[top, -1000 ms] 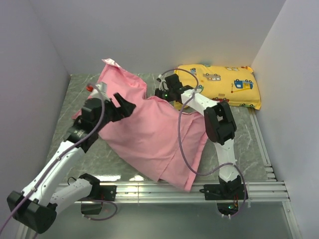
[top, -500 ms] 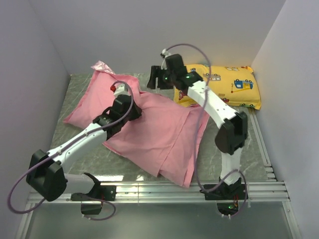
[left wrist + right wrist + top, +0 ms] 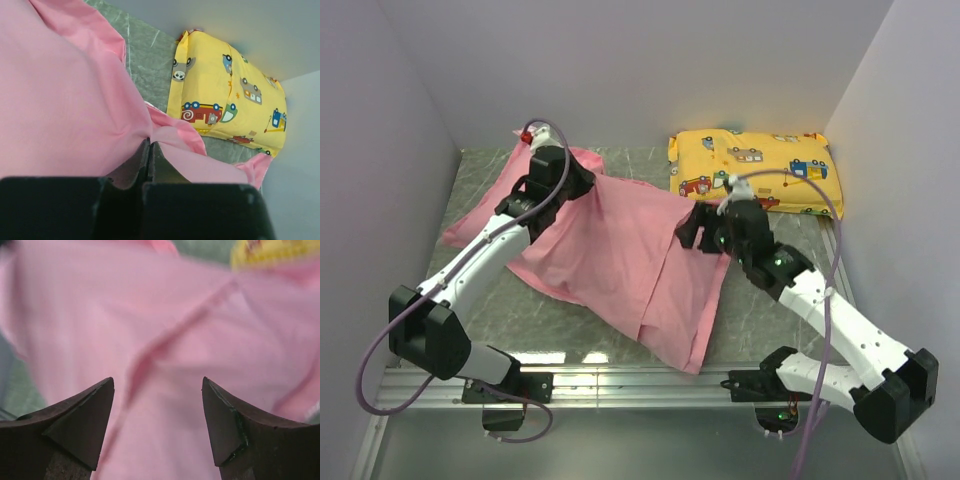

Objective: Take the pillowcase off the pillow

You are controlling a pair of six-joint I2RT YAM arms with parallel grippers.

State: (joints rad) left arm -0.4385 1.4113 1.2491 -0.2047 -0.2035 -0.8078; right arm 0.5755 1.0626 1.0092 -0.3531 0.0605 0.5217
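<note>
One pink pillowcase (image 3: 620, 250), one yellow vehicle-print pillow (image 3: 760, 170), and two pincers: the left pincer (image 3: 149, 146) and the right pincer (image 3: 157, 385).

The pillowcase (image 3: 610, 250) is seen as smooth pink cloth with a faint sheen, softly creased. Beside the pillowcase, the yellow pillow (image 3: 755, 170) is covered in matt printed cloth. Beneath the pillowcase, the table (image 3: 740, 330) is finished in smooth grey marbling, lightly glossy. The fingers (image 3: 80, 420) of the right gripper (image 3: 157, 390) are formed of matt black plastic.
</note>
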